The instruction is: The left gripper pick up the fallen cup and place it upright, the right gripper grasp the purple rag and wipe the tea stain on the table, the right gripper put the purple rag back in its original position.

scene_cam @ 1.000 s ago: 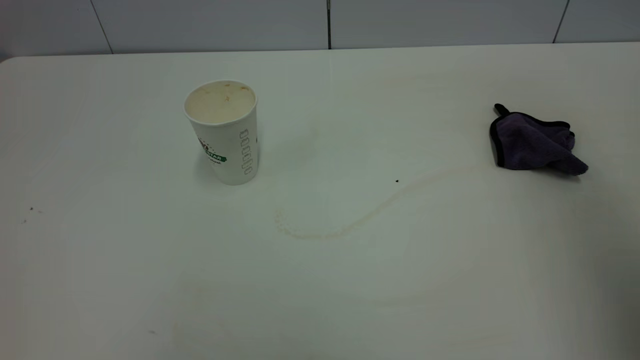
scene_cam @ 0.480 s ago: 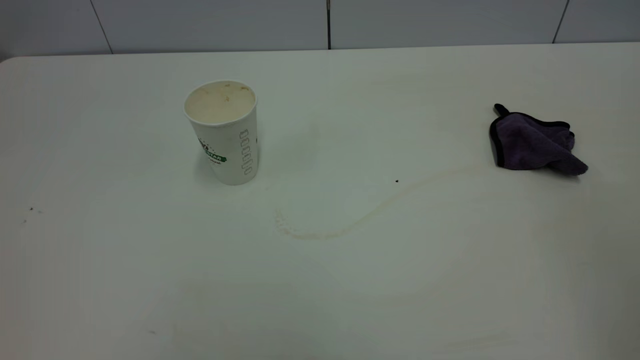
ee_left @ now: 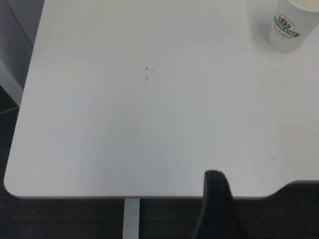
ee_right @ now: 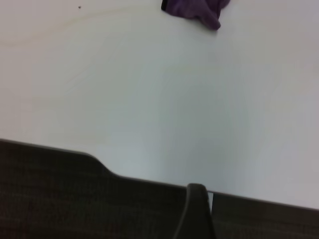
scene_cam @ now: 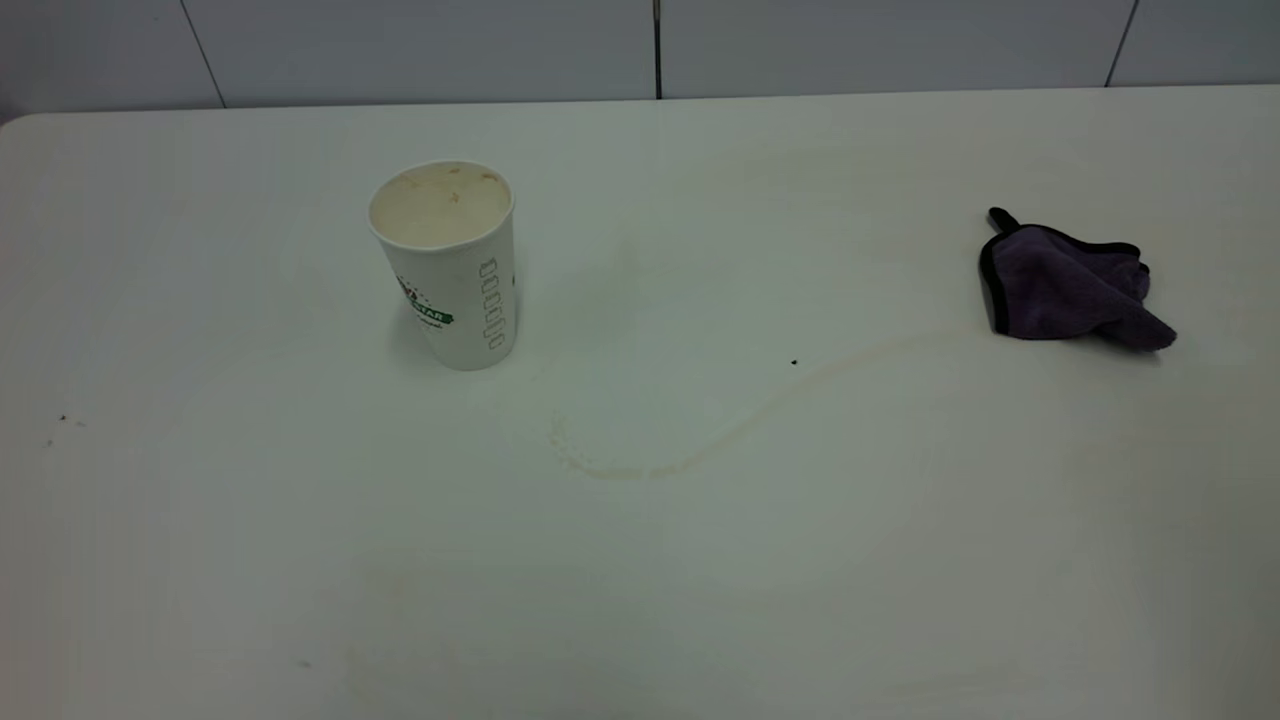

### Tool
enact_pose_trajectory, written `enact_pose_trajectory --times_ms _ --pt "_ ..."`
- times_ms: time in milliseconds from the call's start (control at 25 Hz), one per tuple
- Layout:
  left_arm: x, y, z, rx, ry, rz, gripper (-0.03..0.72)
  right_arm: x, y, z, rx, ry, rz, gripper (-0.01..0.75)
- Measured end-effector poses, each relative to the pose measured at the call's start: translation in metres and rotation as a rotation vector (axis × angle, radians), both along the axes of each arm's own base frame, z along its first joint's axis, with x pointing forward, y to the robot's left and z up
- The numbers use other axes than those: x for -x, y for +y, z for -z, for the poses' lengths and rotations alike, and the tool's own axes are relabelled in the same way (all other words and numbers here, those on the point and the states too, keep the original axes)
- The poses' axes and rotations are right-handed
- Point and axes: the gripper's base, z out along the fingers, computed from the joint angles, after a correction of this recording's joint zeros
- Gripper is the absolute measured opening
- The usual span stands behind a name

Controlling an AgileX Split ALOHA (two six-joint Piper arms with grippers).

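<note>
The cup (scene_cam: 447, 262) stands upright on the table (scene_cam: 700, 600), left of centre, with its tan-tinged inside showing. It also shows in the left wrist view (ee_left: 291, 25). The purple rag (scene_cam: 1070, 283) lies crumpled at the far right, and also shows in the right wrist view (ee_right: 194, 9). No amber blotch shows; the tea stain is only a faint tan curved streak (scene_cam: 690, 460) running from below the cup toward the rag. Both grippers are outside the exterior view. The left gripper (ee_left: 215, 204) is held high above the table; so is the right gripper (ee_right: 195, 209).
A tiny black speck (scene_cam: 794, 362) sits near the streak. Small dark specks (scene_cam: 62, 418) lie at the left. A grey wall with panel seams (scene_cam: 657, 45) runs behind the table. The table's front-left rounded corner (ee_left: 15, 184) shows in the left wrist view.
A dark shadow at the table's front right has faded away. The cup, rag and streak have not moved.
</note>
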Motion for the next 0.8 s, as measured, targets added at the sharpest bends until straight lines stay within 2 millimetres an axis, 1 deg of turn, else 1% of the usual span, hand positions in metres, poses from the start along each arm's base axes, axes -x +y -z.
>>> enact_pose_trajectory --times_ms 80,200,440,600,800 --pt "0.000 0.000 0.000 0.000 0.000 0.000 0.542 0.003 0.000 0.000 -0.002 -0.019 0.000 0.628" --pt "0.000 0.000 0.000 0.000 0.000 0.000 0.542 0.006 -0.001 -0.001 -0.005 -0.038 0.000 0.560" --pt "0.000 0.000 0.000 0.000 0.000 0.000 0.542 0.007 -0.001 0.000 -0.006 -0.041 0.000 0.420" --pt "0.000 0.000 0.000 0.000 0.000 0.000 0.542 0.007 -0.001 0.000 -0.007 -0.044 0.003 0.340" --pt "0.000 0.000 0.000 0.000 0.000 0.000 0.542 0.014 -0.002 -0.001 -0.012 -0.092 0.075 0.246"
